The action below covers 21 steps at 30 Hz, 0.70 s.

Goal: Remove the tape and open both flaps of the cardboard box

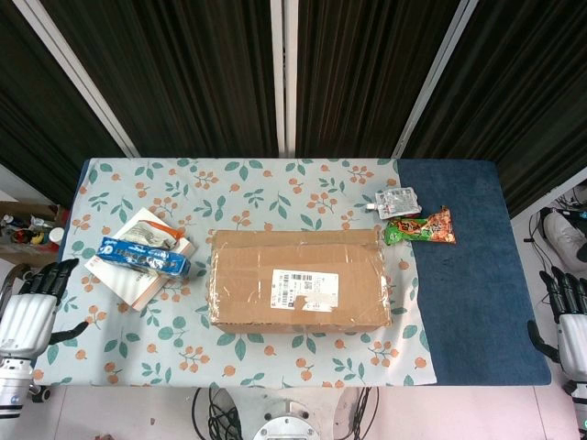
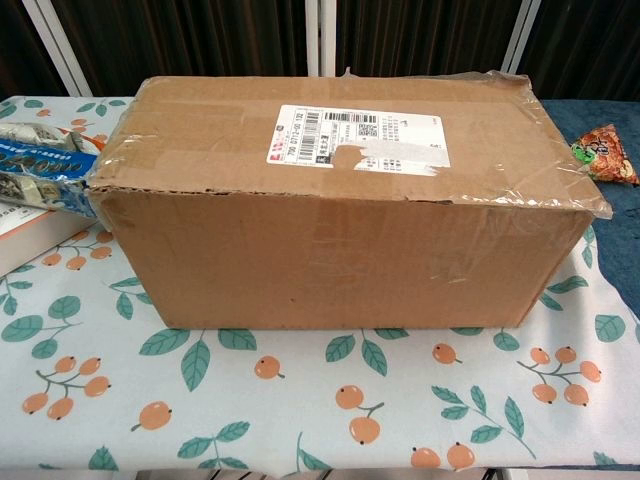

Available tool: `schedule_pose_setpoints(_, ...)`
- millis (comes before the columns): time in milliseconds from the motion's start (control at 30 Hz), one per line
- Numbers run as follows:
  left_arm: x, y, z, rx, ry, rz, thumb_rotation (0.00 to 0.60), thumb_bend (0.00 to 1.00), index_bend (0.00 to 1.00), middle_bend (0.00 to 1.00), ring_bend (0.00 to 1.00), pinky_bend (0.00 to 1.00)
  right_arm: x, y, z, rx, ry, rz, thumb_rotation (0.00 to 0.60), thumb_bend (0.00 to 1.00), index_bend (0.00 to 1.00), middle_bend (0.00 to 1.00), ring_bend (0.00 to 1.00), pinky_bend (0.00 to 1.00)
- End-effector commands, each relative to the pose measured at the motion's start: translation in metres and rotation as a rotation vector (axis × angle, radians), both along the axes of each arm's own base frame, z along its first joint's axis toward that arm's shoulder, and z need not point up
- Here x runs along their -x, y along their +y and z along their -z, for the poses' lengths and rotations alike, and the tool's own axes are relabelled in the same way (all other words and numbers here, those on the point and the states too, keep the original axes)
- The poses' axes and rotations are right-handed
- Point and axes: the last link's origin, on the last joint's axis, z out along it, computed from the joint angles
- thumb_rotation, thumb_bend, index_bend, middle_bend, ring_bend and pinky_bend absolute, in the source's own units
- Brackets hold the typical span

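Both robot hands are seen off the table's near corners, the left hand [image 1: 32, 307] and the right hand [image 1: 567, 312], fingers extended and apart, with nothing held or touched. Between them, well apart from each, the taped brown cardboard box [image 1: 298, 280] is set closed on the leaf-patterned tablecloth [image 1: 183, 353], its white shipping label [image 2: 357, 137] on top.

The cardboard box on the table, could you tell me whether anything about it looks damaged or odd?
The cardboard box is closed, but its clear tape has lifted and wrinkled at the right edge, and the shipping label is partly torn. It sits straight on the table.
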Motion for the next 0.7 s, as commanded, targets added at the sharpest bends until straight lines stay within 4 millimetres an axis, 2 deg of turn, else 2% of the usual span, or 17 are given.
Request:
schedule_pose_setpoints(33,0.000,0.001,-0.001,-0.004,0.002,0.002,0.600,0.00,0.04,0.12,0.11,0.23,0.001,0.000,0.000,-0.001,0.002,0.003,0.600,0.30,0.00,0.00,0.00,0.00)
schedule_pose_setpoints(300,-0.005,0.003,-0.003,-0.008,-0.007,0.015,0.600,0.00,0.04,0.12,0.11,0.23,0.005,0.001,0.002,-0.007,-0.003,0.006,0.600,0.30,0.00,0.00,0.00,0.00)
schedule_pose_setpoints(533,-0.016,0.010,-0.014,-0.030,-0.036,0.048,0.600,0.00,0.04,0.12,0.11,0.23,0.007,-0.001,0.001,-0.006,-0.005,0.010,0.600,0.30,0.00,0.00,0.00,0.00)
schedule_pose_setpoints(700,-0.035,0.034,-0.028,-0.008,-0.070,0.099,0.600,0.00,0.04,0.13,0.11,0.23,0.009,-0.001,-0.002,0.000,-0.001,0.013,0.600,0.30,0.00,0.00,0.00,0.00)
